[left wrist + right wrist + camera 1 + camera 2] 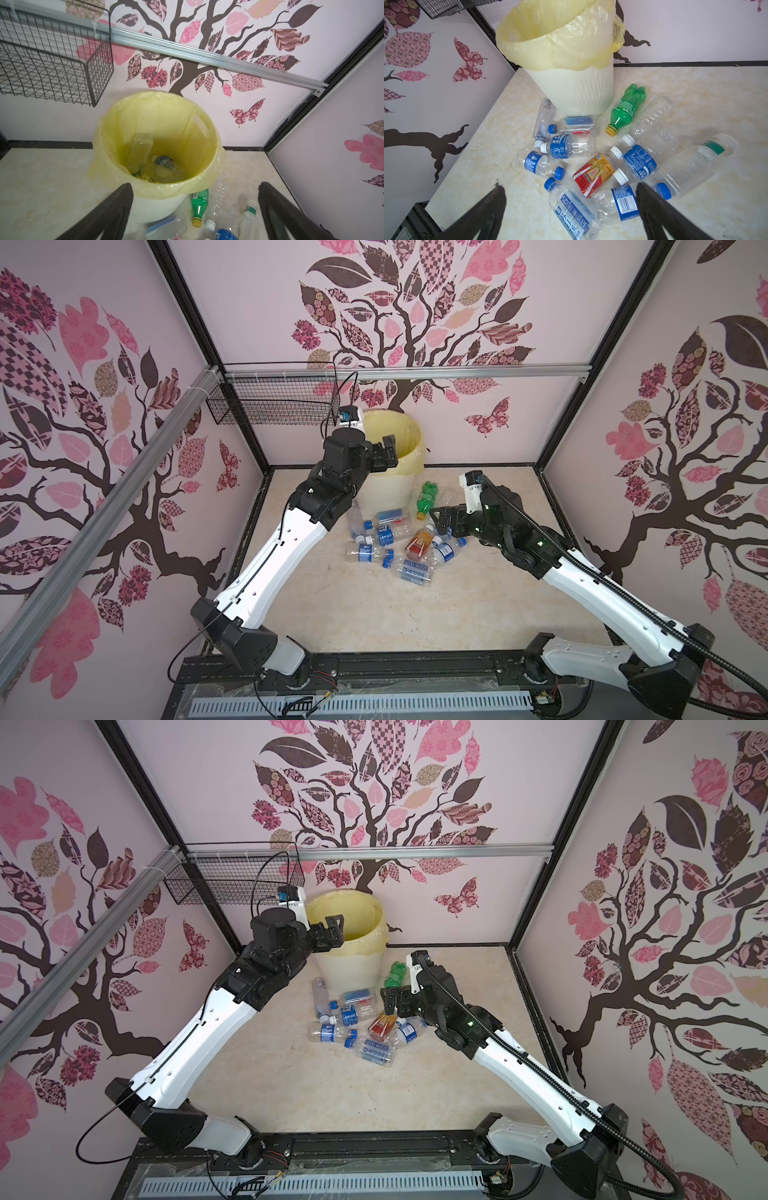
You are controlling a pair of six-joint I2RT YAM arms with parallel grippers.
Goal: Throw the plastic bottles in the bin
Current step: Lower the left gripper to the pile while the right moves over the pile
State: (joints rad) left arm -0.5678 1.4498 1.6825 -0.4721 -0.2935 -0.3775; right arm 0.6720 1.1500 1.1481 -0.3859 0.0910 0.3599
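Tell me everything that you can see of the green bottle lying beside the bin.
The green bottle is translucent green plastic with a yellow screw cap, closed, a printed label band round its middle and a lobed base. It looks empty. It lies on its side on the pale marbled table, just beside the foot of the bin, base toward the back wall, cap toward the other bottles. Contact with the bin is unclear.

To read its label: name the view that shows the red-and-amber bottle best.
The right wrist view: the red-and-amber bottle lies large there, label facing up. In both top views it is small, its label unreadable. The left wrist view does not show it.
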